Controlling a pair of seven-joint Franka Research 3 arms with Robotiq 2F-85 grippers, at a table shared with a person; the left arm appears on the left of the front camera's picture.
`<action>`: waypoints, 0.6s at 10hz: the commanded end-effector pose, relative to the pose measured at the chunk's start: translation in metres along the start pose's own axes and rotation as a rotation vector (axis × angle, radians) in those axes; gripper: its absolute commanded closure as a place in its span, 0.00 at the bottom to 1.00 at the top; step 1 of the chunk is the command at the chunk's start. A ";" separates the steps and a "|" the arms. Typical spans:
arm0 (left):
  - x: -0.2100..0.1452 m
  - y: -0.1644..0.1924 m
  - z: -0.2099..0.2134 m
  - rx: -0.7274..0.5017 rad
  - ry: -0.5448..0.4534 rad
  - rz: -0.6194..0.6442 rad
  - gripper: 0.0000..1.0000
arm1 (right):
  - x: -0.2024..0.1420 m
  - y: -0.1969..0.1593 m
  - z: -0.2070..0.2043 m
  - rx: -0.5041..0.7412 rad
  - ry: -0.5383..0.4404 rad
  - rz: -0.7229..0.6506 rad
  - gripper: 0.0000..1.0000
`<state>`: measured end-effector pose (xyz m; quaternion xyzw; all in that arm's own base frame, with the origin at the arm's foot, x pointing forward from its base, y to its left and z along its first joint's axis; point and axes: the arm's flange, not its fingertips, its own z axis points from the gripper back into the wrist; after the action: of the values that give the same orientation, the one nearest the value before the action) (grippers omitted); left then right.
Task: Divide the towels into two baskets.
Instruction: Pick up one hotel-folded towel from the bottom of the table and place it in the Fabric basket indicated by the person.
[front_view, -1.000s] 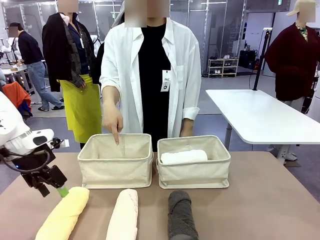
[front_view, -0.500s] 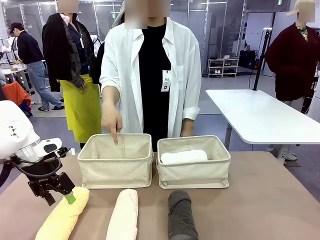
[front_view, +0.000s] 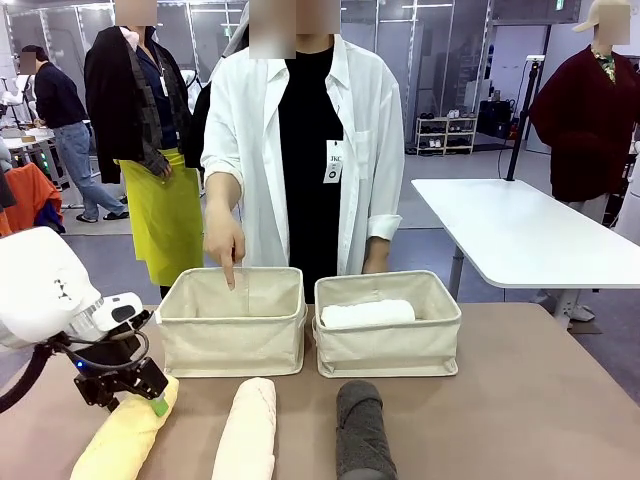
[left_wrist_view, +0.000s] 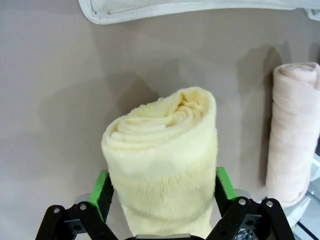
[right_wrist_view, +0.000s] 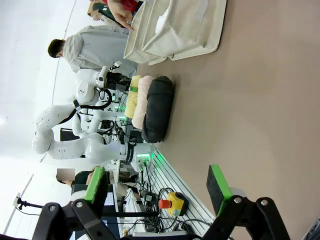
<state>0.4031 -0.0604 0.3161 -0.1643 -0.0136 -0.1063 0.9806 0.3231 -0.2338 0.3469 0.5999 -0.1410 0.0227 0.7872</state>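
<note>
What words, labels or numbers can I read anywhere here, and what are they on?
Badge clipped to the person's white shirt: a short line of dark print at its top, too small to read.
Nothing else in these pictures carries writing that can be made out, so there is no text to quote.

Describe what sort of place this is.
Probably a robotics lab or workshop hall: a white robot arm at the brown table, a red emergency-stop button, another white table behind.
</note>
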 end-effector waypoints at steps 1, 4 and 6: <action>-0.083 -0.013 -0.027 0.005 -0.027 0.012 0.05 | -0.003 0.002 0.001 0.005 0.002 0.021 0.00; -0.090 -0.013 -0.028 -0.003 -0.031 0.004 0.38 | -0.003 0.002 0.001 0.005 0.002 0.021 0.00; -0.093 -0.010 -0.026 0.002 -0.048 0.010 0.58 | -0.003 0.002 0.001 0.005 0.002 0.021 0.00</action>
<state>0.4048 -0.0684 0.3091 -0.1654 -0.0111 -0.1065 0.9804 0.3231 -0.2338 0.3469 0.5999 -0.1410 0.0227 0.7872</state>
